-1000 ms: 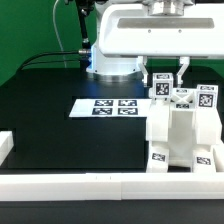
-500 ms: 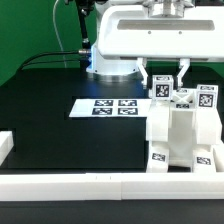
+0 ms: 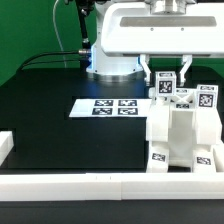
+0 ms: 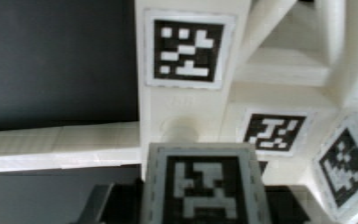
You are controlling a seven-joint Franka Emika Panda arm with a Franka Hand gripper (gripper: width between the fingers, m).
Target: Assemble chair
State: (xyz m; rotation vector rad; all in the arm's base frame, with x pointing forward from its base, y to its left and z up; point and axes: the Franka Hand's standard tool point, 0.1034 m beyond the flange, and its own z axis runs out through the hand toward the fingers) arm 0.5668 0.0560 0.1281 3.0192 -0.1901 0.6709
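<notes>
Exterior view, hand (image 3: 166,77) clamping chair (image 3: 180,135) part

We see a black tabletop (image 3: 50,125) edged by a white rail (image 3: 90,184) along its near side. The marker board (image 3: 106,106) lies flat mid-table, and the white chair (image 3: 182,135) stands at the exterior view's right, against the rail.

One chair (image 3: 180,135) structure, one marker board (image 3: 105,106) with four tags, one claw (image 3: 164,75).
</notes>
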